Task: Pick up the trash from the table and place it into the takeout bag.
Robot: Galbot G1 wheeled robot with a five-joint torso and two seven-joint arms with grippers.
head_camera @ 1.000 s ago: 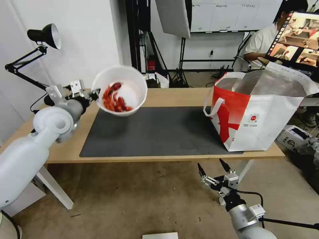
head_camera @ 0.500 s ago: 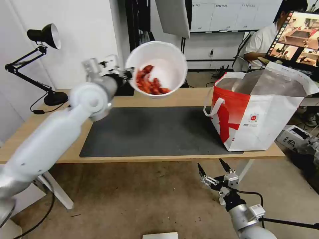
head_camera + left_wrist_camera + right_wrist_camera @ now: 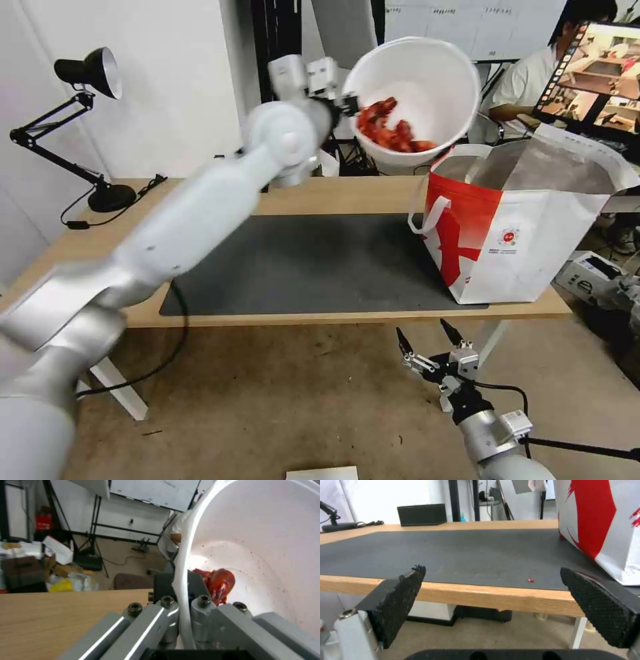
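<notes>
Left gripper (image 3: 348, 105) raised high above the table (image 3: 347, 193), arm stretched across toward the right; its grey metal fingers (image 3: 166, 610) pinched on the thin rim of the white round plastic bowl (image 3: 427, 80), one finger outside the wall, one inside. Bowl smooth, glossy, deep-sided, tilted with its mouth toward the camera; a clump of wet red scraps (image 3: 393, 133) sits low against the inner wall, and the wrist view shows fine red specks on the white plastic beside them. Bowl hangs in the air just above and behind the near-left corner of the takeout bag (image 3: 527, 227), not inside it. Bag boxy, upright, mouth open, dull silver foil lining, red side panel, white loop handle, small round red logo on the white front; it stands on the right end of the dark grey mat (image 3: 307, 267), matte and rectangular, on the light-wood tabletop. A tiny red crumb (image 3: 530, 580) lies on the mat near its front edge. Right gripper (image 3: 432, 340) parked in front of the table's front edge, its black cross-hatched pads (image 3: 403, 597) spread wide, holding nothing. Black desk lamp (image 3: 87, 73) at far left of the table.
</notes>
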